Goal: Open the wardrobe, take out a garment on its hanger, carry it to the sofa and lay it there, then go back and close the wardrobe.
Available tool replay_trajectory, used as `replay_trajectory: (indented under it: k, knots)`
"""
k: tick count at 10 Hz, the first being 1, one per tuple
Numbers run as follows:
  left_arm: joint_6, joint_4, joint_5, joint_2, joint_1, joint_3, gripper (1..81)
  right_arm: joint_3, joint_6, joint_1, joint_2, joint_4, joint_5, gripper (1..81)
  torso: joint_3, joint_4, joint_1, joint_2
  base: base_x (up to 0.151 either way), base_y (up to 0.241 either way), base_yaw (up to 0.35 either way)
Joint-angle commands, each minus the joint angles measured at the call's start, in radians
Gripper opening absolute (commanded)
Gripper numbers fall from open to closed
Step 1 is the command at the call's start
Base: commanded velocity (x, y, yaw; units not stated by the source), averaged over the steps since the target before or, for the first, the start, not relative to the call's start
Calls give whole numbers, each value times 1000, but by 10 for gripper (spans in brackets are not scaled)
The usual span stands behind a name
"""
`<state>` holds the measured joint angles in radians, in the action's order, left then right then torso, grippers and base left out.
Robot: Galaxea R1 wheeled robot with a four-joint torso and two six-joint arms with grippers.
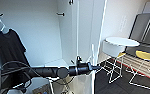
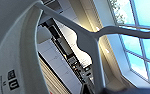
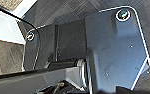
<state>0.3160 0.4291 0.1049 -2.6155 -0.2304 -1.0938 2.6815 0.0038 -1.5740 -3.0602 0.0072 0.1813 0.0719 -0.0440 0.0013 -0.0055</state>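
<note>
Item, wardrobe [image 1: 66, 30]: standing open across the upper left of the head frame; black shirt [image 1: 8, 47] hanging at far left. Item, hanger [image 2: 96, 50]: I am clamping my left claw [image 1: 97, 67] on it at lower centre, garment [image 1: 86, 82] hanging straight below the claw; right claw: I cannot tell.

Furnished apartment or mock-home showroom. Open white wardrobe [image 1: 66, 32] with a black shirt [image 1: 9, 47] on a hanger. Beside it a round white table [image 1: 122, 41], wire-legged chairs [image 1: 143, 67] with yellow seats, and a steel fridge [image 1: 144, 27]. Dark carpet floor [image 1: 116, 86]. Large windows [image 2: 141, 50] in left wrist view.
</note>
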Motion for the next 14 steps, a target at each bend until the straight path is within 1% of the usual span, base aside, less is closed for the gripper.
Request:
replay_trajectory:
  k: [1,14]
  knots:
    - [-15,-44,15,-6,167,29,10,-3,1,27,-2,16,-42,811,0,0,0,0,0,0,-259]
    - [-15,-46,2,-12,168,38,10,-2,1,25,-2,16,-40,811,0,0,0,0,0,0,-259]
